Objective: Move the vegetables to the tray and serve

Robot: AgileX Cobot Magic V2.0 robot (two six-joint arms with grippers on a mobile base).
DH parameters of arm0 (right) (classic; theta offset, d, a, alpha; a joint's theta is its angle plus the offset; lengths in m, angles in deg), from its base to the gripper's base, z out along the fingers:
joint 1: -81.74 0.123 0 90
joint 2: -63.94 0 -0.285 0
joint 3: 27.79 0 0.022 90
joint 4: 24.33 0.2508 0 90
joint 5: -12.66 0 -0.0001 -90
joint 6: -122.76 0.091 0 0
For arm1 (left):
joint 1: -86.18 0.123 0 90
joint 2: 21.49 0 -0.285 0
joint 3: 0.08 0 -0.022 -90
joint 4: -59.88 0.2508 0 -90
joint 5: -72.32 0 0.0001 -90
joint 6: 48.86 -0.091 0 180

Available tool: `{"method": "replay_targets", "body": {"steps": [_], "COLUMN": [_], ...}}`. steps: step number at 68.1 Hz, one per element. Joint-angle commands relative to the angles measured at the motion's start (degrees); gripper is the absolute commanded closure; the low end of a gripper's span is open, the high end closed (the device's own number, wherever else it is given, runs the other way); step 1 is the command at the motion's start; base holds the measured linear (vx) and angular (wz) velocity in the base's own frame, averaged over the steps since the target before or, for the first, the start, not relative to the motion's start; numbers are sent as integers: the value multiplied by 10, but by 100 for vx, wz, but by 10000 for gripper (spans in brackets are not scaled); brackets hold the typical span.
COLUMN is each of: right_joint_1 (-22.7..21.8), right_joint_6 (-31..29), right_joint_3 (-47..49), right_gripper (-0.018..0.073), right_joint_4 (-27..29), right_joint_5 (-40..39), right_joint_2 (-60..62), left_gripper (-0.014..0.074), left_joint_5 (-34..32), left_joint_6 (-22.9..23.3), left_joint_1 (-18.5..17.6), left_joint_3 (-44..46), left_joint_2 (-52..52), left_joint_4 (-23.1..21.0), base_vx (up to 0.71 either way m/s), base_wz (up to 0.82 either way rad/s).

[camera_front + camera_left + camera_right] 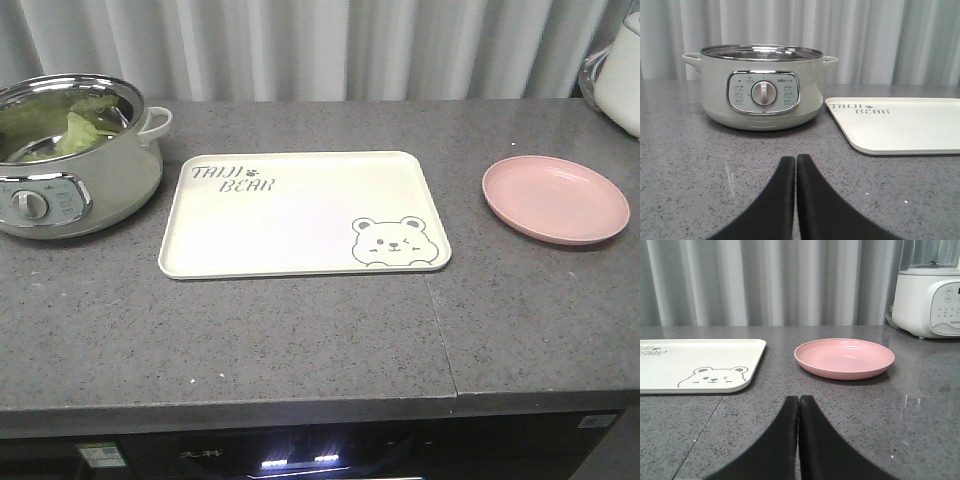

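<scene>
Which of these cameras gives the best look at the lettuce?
The exterior front-facing view: it looks down into the pot, where the lettuce lies. The left wrist view shows only the pot's outside; the right wrist view shows neither.

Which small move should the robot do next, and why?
Probably open the left tool and raise it toward the pot: the vegetables lie inside the pot, the tray is bare, and the left tool, shut and low, faces the pot.
</scene>
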Motion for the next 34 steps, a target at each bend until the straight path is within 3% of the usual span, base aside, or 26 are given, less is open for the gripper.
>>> {"method": "replay_targets", "body": {"steps": [1, 34], "right_joint_1": [1, 1], "right_joint_6": [-4, -4], "right_joint_3": [-4, -4], "right_gripper": [563, 563], "right_joint_4": [-2, -2], "right_joint_5": [-46, -46], "right_joint_2": [-8, -8], "left_gripper": [603, 603], "left_joint_5": [-41, -41], "left_joint_6": [2, 2], "left_joint_1": [-1, -1], "left_joint_3": [-6, -6], "left_joint_2": [8, 8], "left_joint_4": [0, 0], "base_vx": [4, 4], "base_wz": [3, 3]}}
